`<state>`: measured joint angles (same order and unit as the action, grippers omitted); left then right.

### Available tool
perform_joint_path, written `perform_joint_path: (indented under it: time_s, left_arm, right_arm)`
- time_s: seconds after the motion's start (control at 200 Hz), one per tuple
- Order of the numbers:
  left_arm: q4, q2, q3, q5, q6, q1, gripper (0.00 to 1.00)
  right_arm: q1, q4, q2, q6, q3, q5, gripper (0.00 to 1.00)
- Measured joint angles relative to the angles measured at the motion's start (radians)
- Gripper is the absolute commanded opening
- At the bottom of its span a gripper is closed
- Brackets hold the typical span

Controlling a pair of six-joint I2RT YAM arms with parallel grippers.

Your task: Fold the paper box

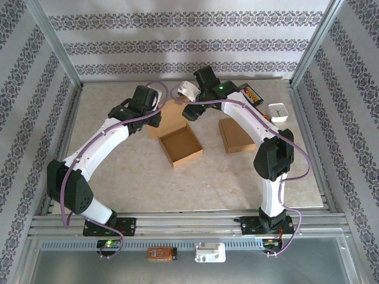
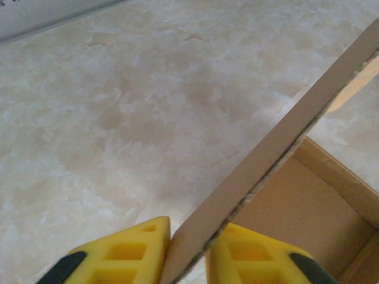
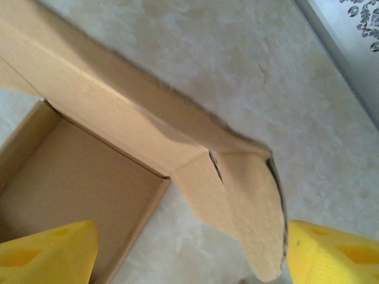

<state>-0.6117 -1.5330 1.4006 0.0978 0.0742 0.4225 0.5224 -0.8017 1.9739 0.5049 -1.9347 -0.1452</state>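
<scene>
The brown paper box (image 1: 180, 147) lies open-topped in the middle of the table, its lid (image 1: 169, 113) raised at the back. My left gripper (image 1: 157, 118) is at the lid's left end. In the left wrist view its yellow fingers (image 2: 127, 251) stand slightly apart, open, with the lid's edge (image 2: 284, 136) slanting between them and touching the left one. My right gripper (image 1: 190, 111) is at the lid's right end. Its jaws (image 3: 192, 254) are wide open, and the lid's rounded side tab (image 3: 254, 219) hangs between them close to the right finger (image 3: 331, 251).
A second, closed brown box (image 1: 237, 135) lies right of the open one. A small white box (image 1: 278, 112) and an orange-and-black object (image 1: 253, 93) sit at the back right. Metal frame rails (image 1: 71, 112) and patterned walls border the table.
</scene>
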Motion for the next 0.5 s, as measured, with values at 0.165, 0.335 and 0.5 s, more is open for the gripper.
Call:
perform_joint_path:
  time_s: [0.165,0.335,0.5]
  left_arm:
    - [-0.001,0.000,0.000,-0.028,-0.011,-0.001,0.40]
    - [-0.008,0.000,0.000,-0.056,-0.010,-0.008,0.42]
    - [-0.022,0.000,0.000,-0.064,-0.008,-0.014,0.44]
  right_arm:
    - [-0.015,-0.061,0.041,0.074,-0.066,-0.002,0.78]
    - [-0.017,-0.101,0.132,0.100,-0.165,-0.010,0.57]
    - [-0.017,-0.130,0.179,0.104,-0.198,-0.029,0.29]
